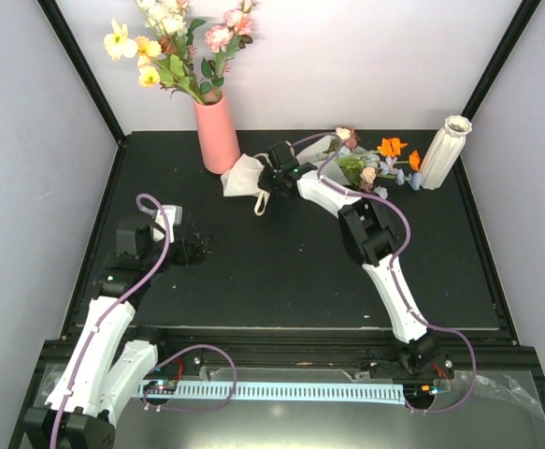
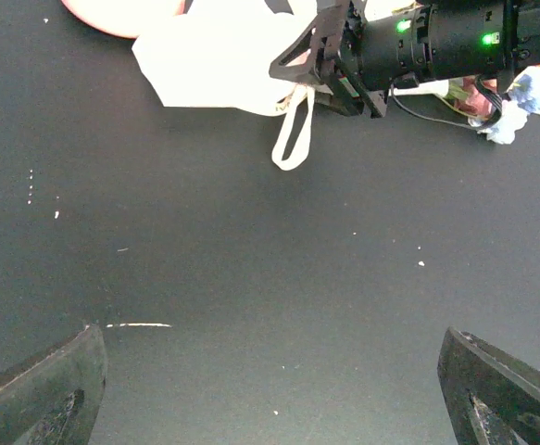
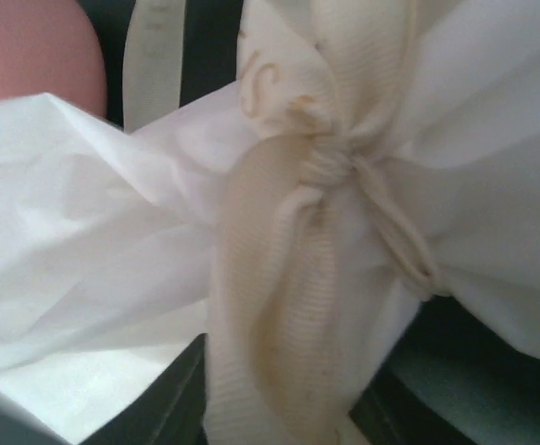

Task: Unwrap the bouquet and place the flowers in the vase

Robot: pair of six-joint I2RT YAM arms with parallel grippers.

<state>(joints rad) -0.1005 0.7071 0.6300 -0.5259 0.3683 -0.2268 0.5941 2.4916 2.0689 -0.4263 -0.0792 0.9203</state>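
Note:
The bouquet lies at the back of the table, its white paper end beside the pink vase and its flowers pointing toward the white ribbed vase, which stands upright at the back right. My right gripper sits over the tied waist of the bundle. In the right wrist view the cream ribbon below the knot fills the gap of my right gripper, with a dark finger against each side. A ribbon loop hangs onto the table. My left gripper hovers wide open and holds nothing.
A salmon-pink vase with yellow, pink and white flowers stands at the back left, touching the bouquet's paper. The right arm stretches across the table's middle right. Black frame posts rise at both back corners.

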